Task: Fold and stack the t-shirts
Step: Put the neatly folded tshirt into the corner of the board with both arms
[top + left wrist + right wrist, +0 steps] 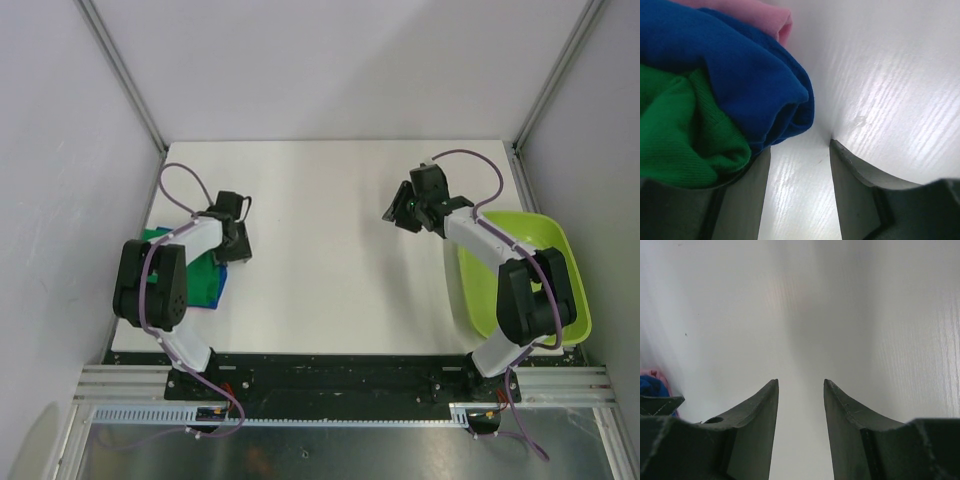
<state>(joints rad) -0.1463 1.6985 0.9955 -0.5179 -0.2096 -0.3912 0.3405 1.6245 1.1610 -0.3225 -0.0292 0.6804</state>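
Observation:
Three folded t-shirts lie stacked at the table's left edge, partly under my left arm. The dark green t-shirt [200, 272] [680, 135] rests on the royal blue one [219, 287] [745, 80], and a pink edge [767, 17] shows beyond the blue. My left gripper [236, 250] [800, 145] hangs just right of the stack, open, with bare table between its fingers; the cloth bulges over its left finger. My right gripper [398, 212] [800, 381] is open over the bare table at centre right, holding nothing. In the right wrist view the blue t-shirt [650, 386] shows at the far left.
A rigid lime-green plastic tub [535, 262] stands at the table's right edge under my right arm. Grey walls with aluminium posts close in the white table [320, 300] on three sides.

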